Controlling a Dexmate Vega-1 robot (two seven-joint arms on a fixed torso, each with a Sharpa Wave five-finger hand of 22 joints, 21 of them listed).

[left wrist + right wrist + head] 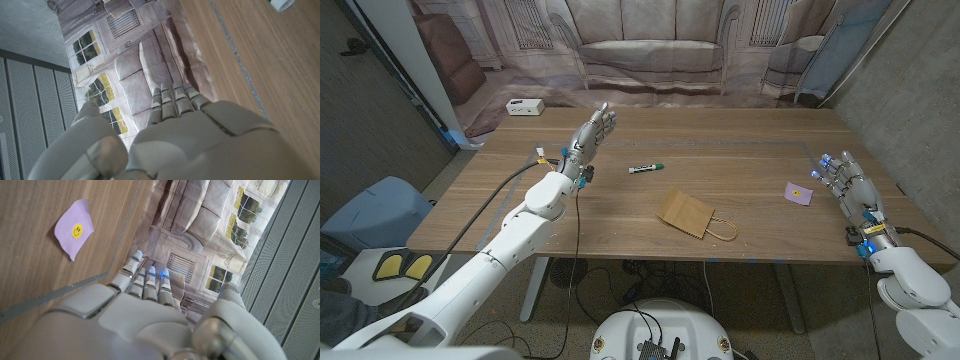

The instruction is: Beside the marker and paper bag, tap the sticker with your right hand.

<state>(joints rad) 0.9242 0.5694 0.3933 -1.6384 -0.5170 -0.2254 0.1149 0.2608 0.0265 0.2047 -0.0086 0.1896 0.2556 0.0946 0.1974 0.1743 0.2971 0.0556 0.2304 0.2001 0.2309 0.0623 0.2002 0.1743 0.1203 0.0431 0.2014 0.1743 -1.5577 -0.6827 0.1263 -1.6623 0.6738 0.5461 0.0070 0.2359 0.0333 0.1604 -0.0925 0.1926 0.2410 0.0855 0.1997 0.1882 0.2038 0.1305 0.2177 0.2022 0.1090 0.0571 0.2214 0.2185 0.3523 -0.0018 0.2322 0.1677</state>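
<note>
A purple sticker with a yellow smiley lies on the wooden table near its right side; in the right wrist view the sticker shows its smiley face. My right hand is a little to the right of it, fingers straight and apart, holding nothing, not touching it. A marker with a green cap lies mid-table. The brown paper bag lies flat in front of the marker. My left hand is raised at the table's left, fingers extended, empty.
A small white box sits at the far left corner of the table. A backdrop printed with a sofa hangs behind the far edge. Bare wood lies between the bag and the sticker.
</note>
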